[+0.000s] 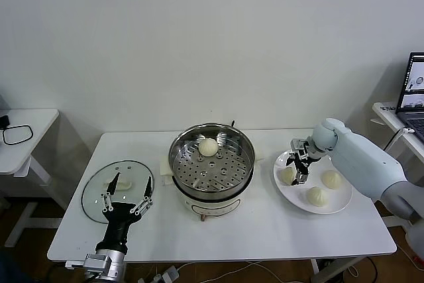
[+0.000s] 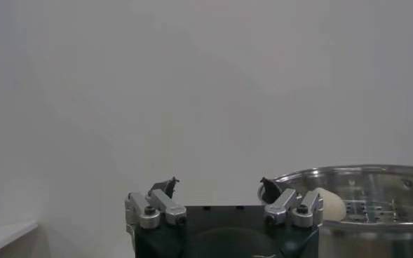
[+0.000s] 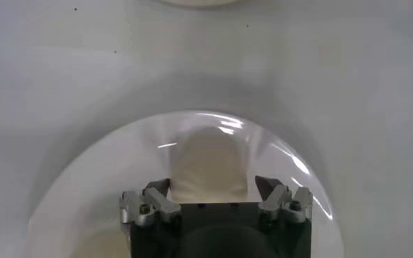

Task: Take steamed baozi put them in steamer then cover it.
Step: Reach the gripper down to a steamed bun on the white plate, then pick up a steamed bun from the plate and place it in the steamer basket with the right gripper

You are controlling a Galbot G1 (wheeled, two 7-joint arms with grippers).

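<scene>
On the plate (image 1: pixel 334 205), right gripper (image 1: pixel 297 167) around upright baozi (image 1: pixel 287 175).

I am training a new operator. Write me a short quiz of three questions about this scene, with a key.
1. How many baozi lie on the white plate?
2. True or false: the cover sits on the steamer.
3. Which arm reaches the plate? A: the robot's left. B: the robot's right.

Key
1. Three; a fourth is inside the steamer.
2. False; it lies flat on the table beside the steamer.
3. B; the right gripper is at the bun nearest the steamer, and the left gripper is over the cover.
</scene>
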